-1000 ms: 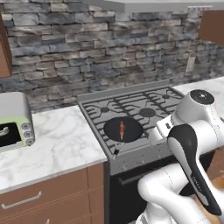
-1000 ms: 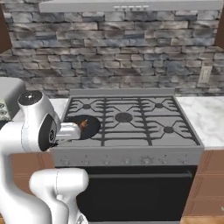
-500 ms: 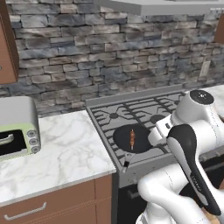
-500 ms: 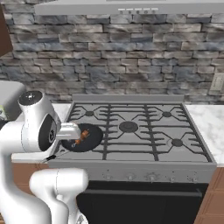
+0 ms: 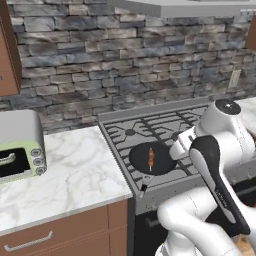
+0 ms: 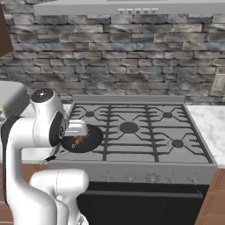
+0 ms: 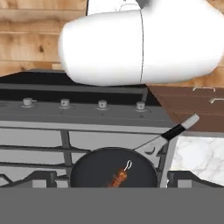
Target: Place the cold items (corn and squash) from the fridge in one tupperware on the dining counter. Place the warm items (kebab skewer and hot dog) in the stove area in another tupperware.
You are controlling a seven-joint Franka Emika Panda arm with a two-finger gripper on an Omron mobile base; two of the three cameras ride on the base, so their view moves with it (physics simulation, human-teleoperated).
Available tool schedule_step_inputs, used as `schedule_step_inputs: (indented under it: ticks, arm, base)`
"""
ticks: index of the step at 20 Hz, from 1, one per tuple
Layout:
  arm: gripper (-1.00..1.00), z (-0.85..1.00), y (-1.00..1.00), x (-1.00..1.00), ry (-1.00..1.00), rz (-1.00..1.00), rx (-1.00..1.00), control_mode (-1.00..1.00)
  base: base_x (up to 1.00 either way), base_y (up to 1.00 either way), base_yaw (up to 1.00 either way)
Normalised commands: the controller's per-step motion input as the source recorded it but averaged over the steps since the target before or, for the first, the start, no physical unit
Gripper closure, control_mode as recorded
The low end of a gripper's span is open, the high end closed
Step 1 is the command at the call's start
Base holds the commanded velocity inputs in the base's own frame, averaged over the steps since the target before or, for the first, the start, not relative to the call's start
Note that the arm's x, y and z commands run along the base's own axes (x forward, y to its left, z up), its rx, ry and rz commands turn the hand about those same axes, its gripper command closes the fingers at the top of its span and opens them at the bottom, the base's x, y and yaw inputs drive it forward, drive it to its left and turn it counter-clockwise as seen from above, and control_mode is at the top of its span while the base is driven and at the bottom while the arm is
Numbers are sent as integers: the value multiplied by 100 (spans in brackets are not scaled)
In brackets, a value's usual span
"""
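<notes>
The kebab skewer (image 5: 151, 158) lies in a black pan (image 5: 165, 160) on the stove's (image 6: 145, 132) near left burner. It looks light, thin and stiff — best pinched across its middle, over the meat. The jaws stand wide, holding nothing.

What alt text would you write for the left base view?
A kebab skewer lies in a black frying pan on the front left burner of a steel gas stove. A green toaster oven sits on the marble counter to the left; the white robot arm rises at right.
</notes>
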Motion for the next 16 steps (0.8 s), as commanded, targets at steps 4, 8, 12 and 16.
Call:
schedule_step_inputs:
  ticks: [4,8,12,16]
  arm:
    - [-100,-13,32,68,11,-6,0,-100]
    - [-100,-27,36,66,24,-4,-2,-100]
    - [-100,-41,46,50,32,-13,-11,-100]
    - [-100,-58,2,53,21,-8,-4,-100]
  base:
    - [0,0,0]
    - [0,0,0]
    - [0,0,0]
    - [0,0,0]
